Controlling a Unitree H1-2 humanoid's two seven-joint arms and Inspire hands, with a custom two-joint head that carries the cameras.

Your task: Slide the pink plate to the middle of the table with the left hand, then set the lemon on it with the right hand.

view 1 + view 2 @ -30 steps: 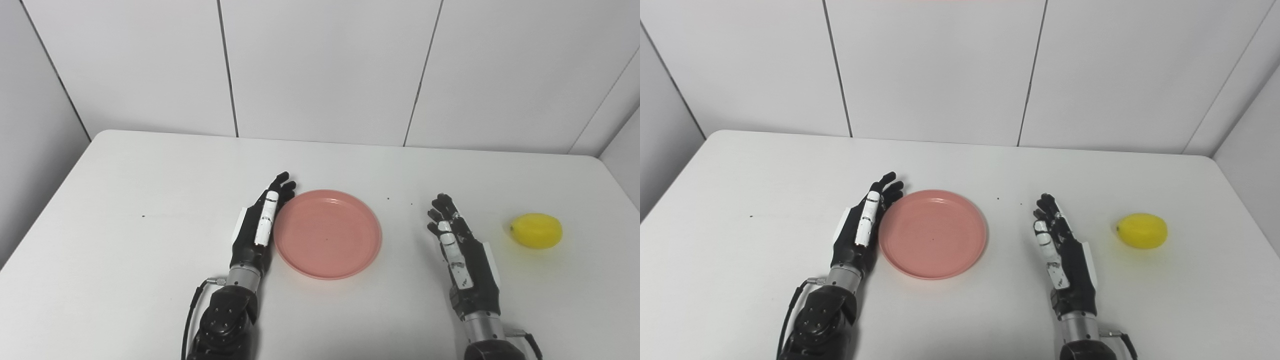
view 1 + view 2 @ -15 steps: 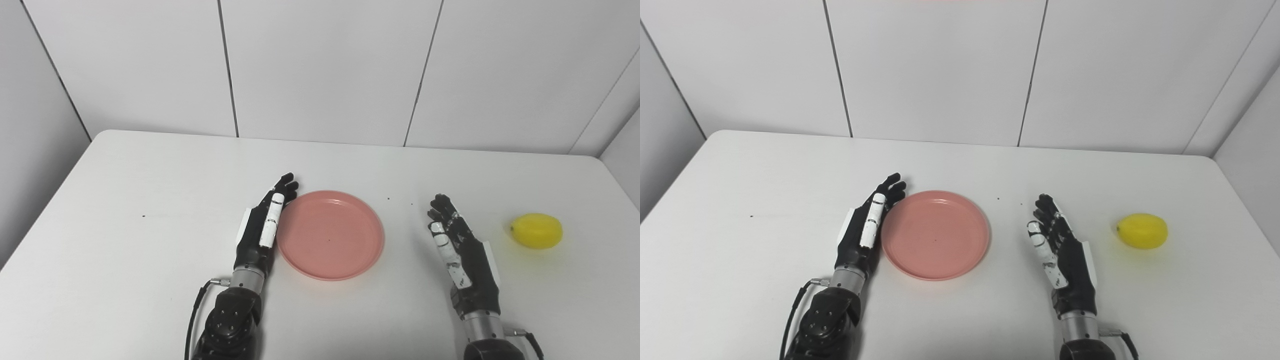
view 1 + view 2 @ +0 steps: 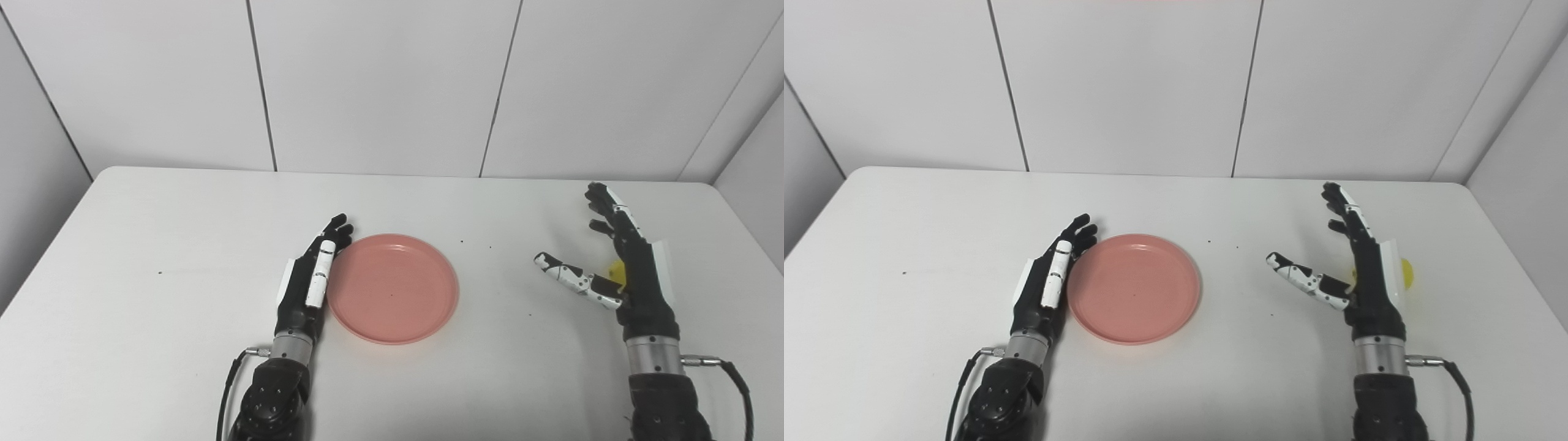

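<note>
Arms are entering from the near edge, and the change sits on the right side: the right hand [image 3: 625, 263], which a second ago was lying low between plate and lemon, is now lifting and reaching outward, its fingers spread wide, its thumb splayed toward the plate and nothing in its hold. It is now covering most of the lemon [image 3: 1406, 273], of which only a yellow sliver is showing behind the palm; whether the hand is touching the fruit cannot be told. The left hand [image 3: 309, 275] is resting flat and edge-on against the left rim of the plate [image 3: 392, 287], fingers straight and together, gripping nothing, much as it was half a second ago. The plate is sitting close to the middle of the table [image 3: 153, 343] and is hardly shifting against the hand; the whole view has moved a little, so small offsets are not being counted as motion. Judgement: the slide is looking finished, and the work is passing to the second step, closing on the lemon. Beyond the hands, the far table and the panelled wall [image 3: 380, 79] are showing nothing else.
</note>
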